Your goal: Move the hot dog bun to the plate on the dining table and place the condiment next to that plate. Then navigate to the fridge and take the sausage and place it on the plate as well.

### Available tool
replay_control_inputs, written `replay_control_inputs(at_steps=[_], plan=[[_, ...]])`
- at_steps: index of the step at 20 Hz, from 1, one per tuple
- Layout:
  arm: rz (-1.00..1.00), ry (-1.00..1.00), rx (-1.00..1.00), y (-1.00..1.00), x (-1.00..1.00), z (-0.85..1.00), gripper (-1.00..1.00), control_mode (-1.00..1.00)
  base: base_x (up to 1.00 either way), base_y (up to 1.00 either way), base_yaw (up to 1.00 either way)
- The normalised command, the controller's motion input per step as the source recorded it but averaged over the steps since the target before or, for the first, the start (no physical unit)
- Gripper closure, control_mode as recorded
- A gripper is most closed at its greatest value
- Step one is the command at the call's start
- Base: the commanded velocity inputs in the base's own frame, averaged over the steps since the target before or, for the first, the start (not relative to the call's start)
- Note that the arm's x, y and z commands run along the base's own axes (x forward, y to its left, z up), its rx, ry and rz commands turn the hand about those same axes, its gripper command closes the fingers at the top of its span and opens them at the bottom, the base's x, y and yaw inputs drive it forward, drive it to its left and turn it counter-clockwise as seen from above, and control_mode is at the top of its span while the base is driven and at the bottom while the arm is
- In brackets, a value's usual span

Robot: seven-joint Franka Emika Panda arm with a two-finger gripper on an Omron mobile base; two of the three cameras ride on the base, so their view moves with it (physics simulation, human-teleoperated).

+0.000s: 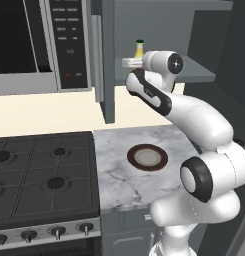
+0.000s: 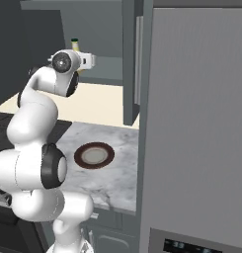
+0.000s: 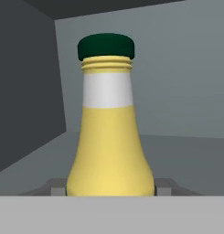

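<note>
The condiment (image 3: pixel 109 137) is a yellow bottle with a dark green cap, standing upright on a grey cabinet shelf (image 1: pixel 194 72). It also rises behind the hand in the left base view (image 1: pixel 139 48) and the right base view (image 2: pixel 75 45). My gripper (image 3: pixel 111 187) reaches into the cabinet, and its fingertips (image 3: pixel 56 186) press the bottle's lower body from both sides. The hand (image 1: pixel 134 61) (image 2: pixel 83 59) is level with the shelf. A brown-rimmed plate (image 1: pixel 147 157) (image 2: pixel 94 155) lies bare on the marble counter below. The hot dog bun and the sausage are out of view.
A black stove (image 1: pixel 44 175) sits left of the marble counter (image 1: pixel 114 165), with a microwave (image 1: pixel 39 40) above it. The open cabinet door (image 1: pixel 108 60) stands left of the shelf. The tall grey fridge (image 2: pixel 196 123) rises at the right.
</note>
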Motion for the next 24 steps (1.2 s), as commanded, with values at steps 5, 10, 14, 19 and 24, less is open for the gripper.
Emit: replay_control_inputs(at_steps=[5,10,14,19,24], plan=[[0.0,0.0,0.0,0.0,-0.04,0.0,1.0,-1.0,0.0,0.0,0.0],[-0.03,-0.02,0.01,0.0,-0.61,0.0,1.0,-1.0,0.0,0.0,0.0],[-0.02,-0.12,0.01,-0.05,-1.0,0.0,1.0,-1.0,0.0,0.0,0.0],[0.0,-0.05,0.1,-0.2,-1.0,0.05,1.0,-1.0,0.0,0.0,0.0],[-0.03,0.01,0.17,-0.16,-0.97,0.38,1.0,-1.0,0.0,0.0,0.0]])
